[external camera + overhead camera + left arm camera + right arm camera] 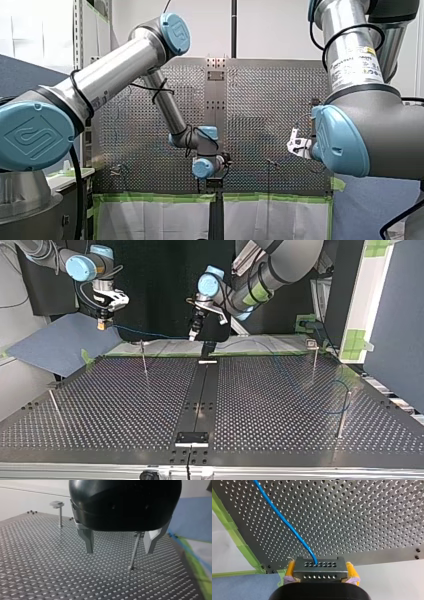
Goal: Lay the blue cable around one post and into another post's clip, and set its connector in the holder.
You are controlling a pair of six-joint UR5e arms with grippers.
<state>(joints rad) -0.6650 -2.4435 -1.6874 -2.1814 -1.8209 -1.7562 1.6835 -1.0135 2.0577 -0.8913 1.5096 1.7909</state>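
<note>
Blue cable runs from its grey perforated metal connector, clamped between my right gripper's yellow pads; my left gripper's metal fingers stand apart, empty.

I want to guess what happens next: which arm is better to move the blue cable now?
Right. My right gripper is shut on the connector of the blue cable, between its yellow pads; my left gripper hangs open and empty.
</note>
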